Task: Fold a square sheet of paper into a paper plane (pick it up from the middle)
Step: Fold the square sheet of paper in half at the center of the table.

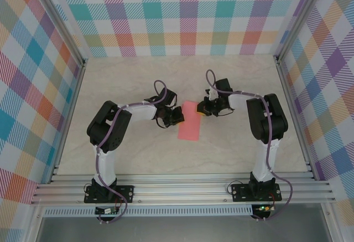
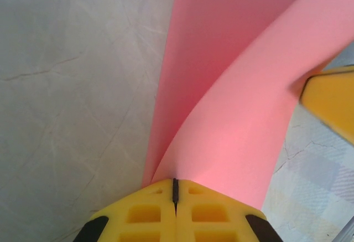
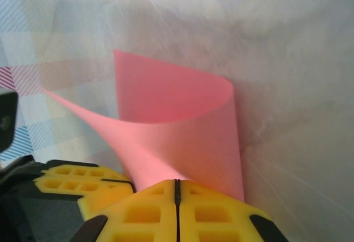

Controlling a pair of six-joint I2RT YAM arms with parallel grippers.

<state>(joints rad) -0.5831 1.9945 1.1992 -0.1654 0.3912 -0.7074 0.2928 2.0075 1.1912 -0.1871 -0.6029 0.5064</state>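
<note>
Landmark: pale marble-patterned table (image 1: 121,87), fenced on three sides by plaid walls (image 1: 188,15).
Task item: square sheet of paper (image 1: 189,121), salmon pink, near the middle of the table.
Sheet shape, top view: doubled over itself, so it reads as a narrow rectangle.
Sheet shape, wrist views: the lower layer lies flat on the table. The upper layer (image 2: 238,125) bows up off it in a soft curve with no pressed crease.
Left gripper (image 1: 177,116): just left of the table's middle, at the sheet's left edge.
Left gripper state: yellow fingers (image 2: 146,214) pressed together with the pink edge pinched between them.
Right gripper (image 1: 203,109): just right of the table's middle, at the sheet's upper right edge.
Right gripper state: yellow fingers (image 3: 210,214) closed together, clamping the sheet (image 3: 182,98) where the curl begins.
Spacing: the two grippers face each other across the sheet, close together.
</note>
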